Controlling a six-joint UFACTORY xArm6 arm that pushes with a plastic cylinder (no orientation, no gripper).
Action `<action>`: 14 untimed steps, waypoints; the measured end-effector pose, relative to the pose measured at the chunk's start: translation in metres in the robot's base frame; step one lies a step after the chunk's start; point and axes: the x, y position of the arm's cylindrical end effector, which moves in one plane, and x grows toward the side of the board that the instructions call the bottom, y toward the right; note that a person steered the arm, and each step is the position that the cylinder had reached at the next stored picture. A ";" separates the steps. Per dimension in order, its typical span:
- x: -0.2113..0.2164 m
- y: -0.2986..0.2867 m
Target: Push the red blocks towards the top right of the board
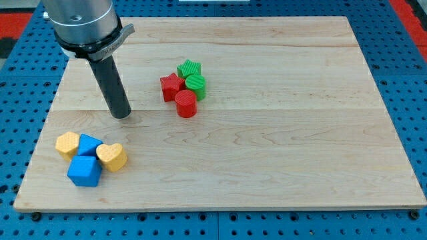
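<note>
Your tool is a bare rod with no jaws; its tip [122,115] rests on the desk [287,147], holding nothing. The red star block [171,87] and red cylinder [186,104] lie near its right, apparently touching the green star block [189,68] and green cylinder [196,85] in the frame's upper centre.

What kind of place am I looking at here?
Probably a robot test bench: a wooden board on a blue perforated table, a robot rod with my tip left of the red blocks.
</note>
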 end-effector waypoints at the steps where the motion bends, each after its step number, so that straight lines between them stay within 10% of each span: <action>1: 0.014 -0.001; 5: 0.000 0.164; 11: -0.038 0.064; 14: -0.063 0.228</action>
